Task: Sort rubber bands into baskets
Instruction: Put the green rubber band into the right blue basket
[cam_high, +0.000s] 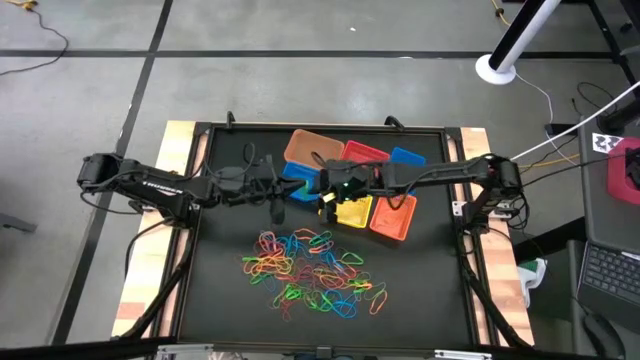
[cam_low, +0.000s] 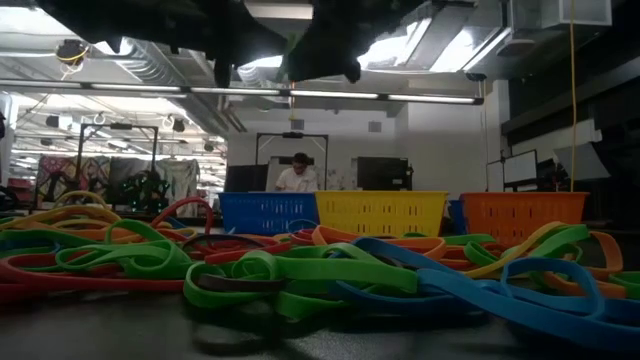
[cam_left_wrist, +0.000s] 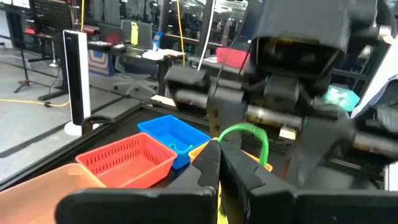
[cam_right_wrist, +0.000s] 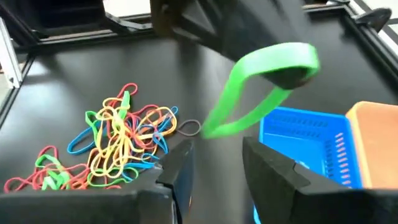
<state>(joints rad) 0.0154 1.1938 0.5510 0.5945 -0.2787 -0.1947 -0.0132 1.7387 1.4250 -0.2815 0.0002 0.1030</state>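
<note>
- At the far end of the black mat, you have six baskets in a tight cluster: tan-orange, red and blue in the back row, and a second blue, yellow and orange in front.
- Your left gripper is clenched on a green rubber band. The band hangs as a loop high above the second blue basket and not in any basket.
- Your right gripper has its fingers spread and holds nothing. It hovers over the front row, pointing at the hanging green band.
- From the left wrist, the red basket looks bare inside, and the blue one next to it seems to hold one thin blue loop. You cannot tell what the other baskets hold.
- The rest of the rubber bands lie in a loose mixed pile on the mat, near the baskets but apart from them.
</note>
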